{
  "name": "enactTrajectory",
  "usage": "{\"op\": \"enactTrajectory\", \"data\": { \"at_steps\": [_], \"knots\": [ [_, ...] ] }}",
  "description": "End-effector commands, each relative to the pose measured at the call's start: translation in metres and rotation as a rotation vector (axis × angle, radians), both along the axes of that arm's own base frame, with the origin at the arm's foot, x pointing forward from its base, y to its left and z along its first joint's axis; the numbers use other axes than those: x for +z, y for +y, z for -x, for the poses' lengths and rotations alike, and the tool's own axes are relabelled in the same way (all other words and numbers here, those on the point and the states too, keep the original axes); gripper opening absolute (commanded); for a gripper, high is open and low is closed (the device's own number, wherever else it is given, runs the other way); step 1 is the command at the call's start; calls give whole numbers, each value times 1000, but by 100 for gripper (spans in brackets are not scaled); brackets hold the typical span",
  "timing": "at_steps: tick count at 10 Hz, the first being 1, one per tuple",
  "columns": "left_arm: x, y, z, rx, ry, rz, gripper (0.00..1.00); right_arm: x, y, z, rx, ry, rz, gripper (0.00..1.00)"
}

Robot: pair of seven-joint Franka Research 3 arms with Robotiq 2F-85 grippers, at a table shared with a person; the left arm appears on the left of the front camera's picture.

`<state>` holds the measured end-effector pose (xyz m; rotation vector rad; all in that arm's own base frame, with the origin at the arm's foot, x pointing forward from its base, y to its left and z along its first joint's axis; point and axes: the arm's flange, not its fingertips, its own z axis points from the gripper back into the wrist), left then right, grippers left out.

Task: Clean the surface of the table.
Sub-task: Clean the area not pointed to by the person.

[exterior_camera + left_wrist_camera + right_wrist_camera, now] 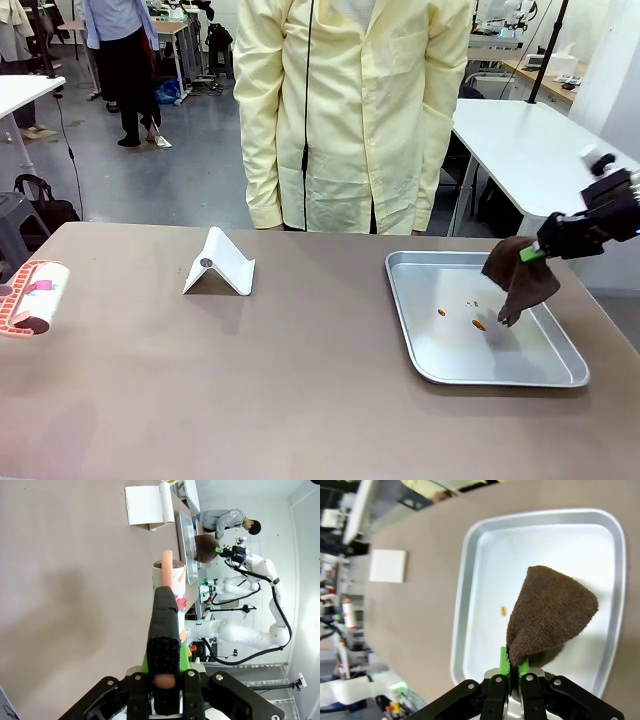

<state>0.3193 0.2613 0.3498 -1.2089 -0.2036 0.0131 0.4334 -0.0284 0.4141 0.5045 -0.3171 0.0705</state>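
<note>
Pinches a brown cloth point(518, 282) in the fully closed right hand point(540, 252) at right of frame, hanging over a metal tray point(420, 360) with orange specks. Clamps the closed left hand point(166, 600) on a mug at the left edge. Across the lower frame: brownish worktop point(300, 390), white folded stand point(220, 263) at centre-left.

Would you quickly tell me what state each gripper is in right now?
The left gripper is shut on the mug handle.
The right gripper is shut on the brown cloth, above the metal tray.
</note>
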Motion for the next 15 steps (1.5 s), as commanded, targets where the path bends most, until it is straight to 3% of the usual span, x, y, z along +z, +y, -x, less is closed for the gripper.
{"op": "enactTrajectory", "data": {
  "at_steps": [1,9,12,15],
  "knots": [
    [4,-2,3,-1,-4,-3,22,-9,-2,-21,-30,13,107,4],
    [4,-2,3,-1,-4,-3,22,-88,38,-44,45,91,201,4],
    [4,-2,3,-1,-4,-3,22,-104,34,-48,8,126,229,4],
    [4,-2,3,-1,-4,-3,22,-117,47,-45,48,132,208,4]
  ]
}}
